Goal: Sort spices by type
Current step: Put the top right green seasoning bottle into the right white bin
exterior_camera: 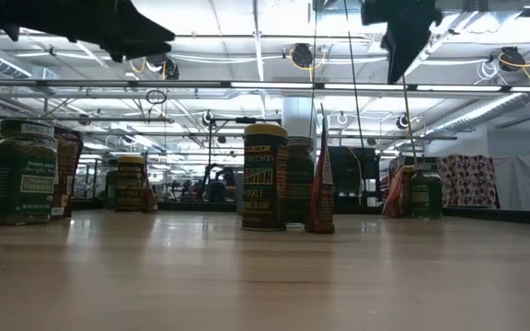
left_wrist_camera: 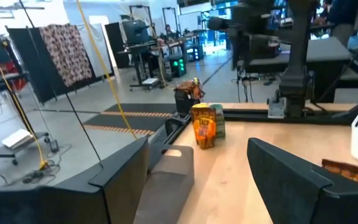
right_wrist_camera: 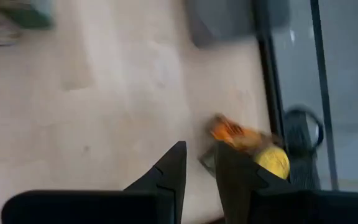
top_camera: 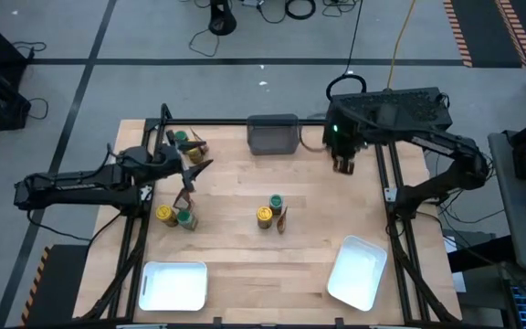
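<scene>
A: Where are the spices, and what can't you make out?

B: They sit in clusters on the wooden table (top_camera: 236, 196). At the centre, a green-lidded jar (top_camera: 276, 201) and a yellow-lidded jar (top_camera: 264, 216) stand close together, with a brown-orange packet (top_camera: 282, 219) just beside them. Toward the left, another yellow-lidded jar (top_camera: 165, 215) touches a second green-lidded jar (top_camera: 184, 219). The far-left group (top_camera: 188, 143) is partly covered by the left arm, so its count is unclear.

A: And the grippers?

B: The left gripper (top_camera: 201, 168) hovers above the table with its fingers spread wide and nothing between them. The right gripper (top_camera: 345, 165) hangs near the dark grey bin (top_camera: 273, 133), fingers drawn narrow; its wrist view is blurred, showing a yellow lid (right_wrist_camera: 272, 160) and something orange beyond the fingertips, and I can't tell whether anything is pinched.

A: The trays?

B: Two white trays (top_camera: 173, 285) at the near edge.
</scene>
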Robot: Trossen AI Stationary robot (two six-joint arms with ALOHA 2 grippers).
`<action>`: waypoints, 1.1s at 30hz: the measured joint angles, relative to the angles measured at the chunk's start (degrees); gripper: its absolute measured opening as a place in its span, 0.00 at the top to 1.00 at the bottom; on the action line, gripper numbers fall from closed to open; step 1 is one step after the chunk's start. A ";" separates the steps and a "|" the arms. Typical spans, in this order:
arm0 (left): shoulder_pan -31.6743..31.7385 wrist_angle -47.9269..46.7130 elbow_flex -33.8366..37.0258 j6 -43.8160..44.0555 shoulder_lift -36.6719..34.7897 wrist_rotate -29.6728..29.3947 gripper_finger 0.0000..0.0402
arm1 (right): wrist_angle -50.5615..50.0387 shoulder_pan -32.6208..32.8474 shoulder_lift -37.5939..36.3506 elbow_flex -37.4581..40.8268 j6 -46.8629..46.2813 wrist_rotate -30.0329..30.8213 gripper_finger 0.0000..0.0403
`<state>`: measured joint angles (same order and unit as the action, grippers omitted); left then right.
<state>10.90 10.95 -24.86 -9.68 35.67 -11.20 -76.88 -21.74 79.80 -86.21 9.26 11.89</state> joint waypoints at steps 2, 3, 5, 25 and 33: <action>0.05 0.38 0.02 -0.44 1.09 0.00 0.31 | 0.22 -3.66 0.98 -0.03 -0.12 -0.04 0.84; 0.04 0.66 0.02 -0.93 1.51 0.00 0.31 | 0.23 -5.21 1.47 -0.09 -0.61 -0.05 0.84; 0.14 0.58 -0.14 -1.25 2.25 0.00 0.31 | 0.13 -8.25 2.41 -0.09 -2.56 -0.23 0.84; 0.42 0.60 -0.44 -1.33 3.05 0.44 0.31 | 1.75 -18.33 4.40 -0.09 -20.08 -3.29 0.46; 0.37 0.56 -0.44 -1.33 3.05 0.46 0.31 | -3.07 -20.92 4.69 0.95 -21.63 -6.02 0.40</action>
<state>11.27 11.50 -25.30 -11.00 38.72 -10.74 -79.95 -42.66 84.49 -85.26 -12.37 5.87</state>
